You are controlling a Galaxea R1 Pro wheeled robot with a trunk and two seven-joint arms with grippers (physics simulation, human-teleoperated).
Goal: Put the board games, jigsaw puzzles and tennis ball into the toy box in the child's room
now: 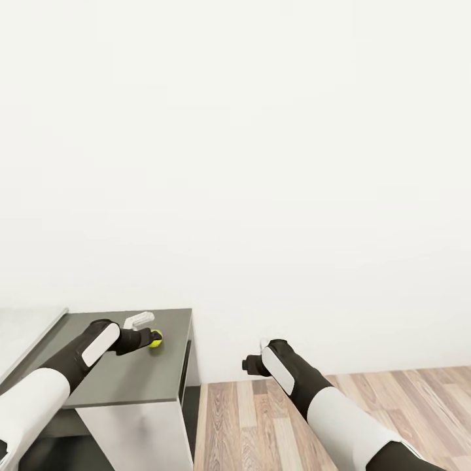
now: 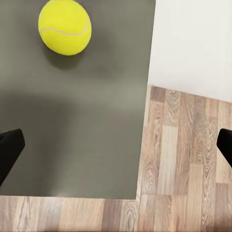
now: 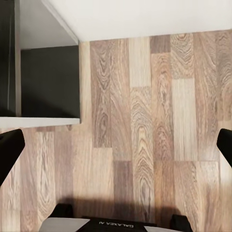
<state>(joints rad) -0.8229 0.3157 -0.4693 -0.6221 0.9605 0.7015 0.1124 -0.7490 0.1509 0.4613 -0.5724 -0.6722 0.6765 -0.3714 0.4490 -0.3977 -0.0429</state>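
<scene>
The yellow-green tennis ball (image 1: 156, 338) rests on the dark grey top of the table (image 1: 131, 383), near its far right corner. My left gripper (image 1: 148, 339) is right beside the ball, reaching in from the left. In the left wrist view the ball (image 2: 64, 26) lies on the grey surface ahead of the gripper (image 2: 116, 150). The black fingertips (image 2: 9, 152) stand wide apart, open, with nothing between them. My right gripper (image 1: 250, 364) hangs over the wooden floor to the right of the table. It is open and empty in the right wrist view (image 3: 116, 147).
A small white piece (image 1: 139, 320) of my left wrist shows just behind the ball. A paler surface (image 1: 26, 330) adjoins the table at the left. A white wall rises directly behind. Wood floor (image 1: 392, 392) spreads to the right of the table's side (image 3: 48, 72).
</scene>
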